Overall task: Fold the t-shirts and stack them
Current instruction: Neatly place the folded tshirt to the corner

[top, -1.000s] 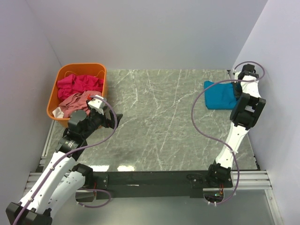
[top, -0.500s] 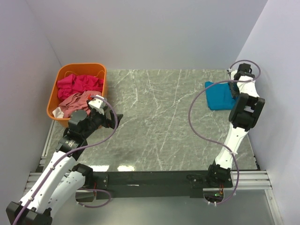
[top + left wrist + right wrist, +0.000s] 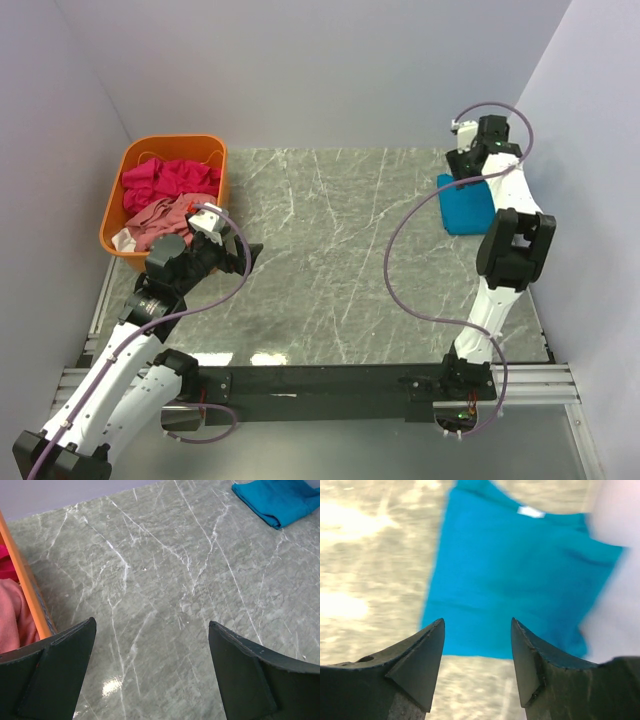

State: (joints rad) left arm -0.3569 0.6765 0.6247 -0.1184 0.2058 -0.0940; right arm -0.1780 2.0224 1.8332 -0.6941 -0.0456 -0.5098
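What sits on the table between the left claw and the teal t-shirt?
Nothing. Only bare marbled tabletop lies between the open left claw and the teal t-shirt. It shows most clearly in the left wrist view, and the top view agrees.

Left arm [image 3: 125,355]: reaches from its base at the near left forward and inward, with the wrist bent low and pointing toward the middle. Left jaws: spread fully, both tips visible in the wrist view, nothing between them. Right arm [image 3: 492,295]: extended far along the right side, elbow raised, wrist at the far end angled downward. Right jaws: parted, nothing clamped; that wrist view is blurred.
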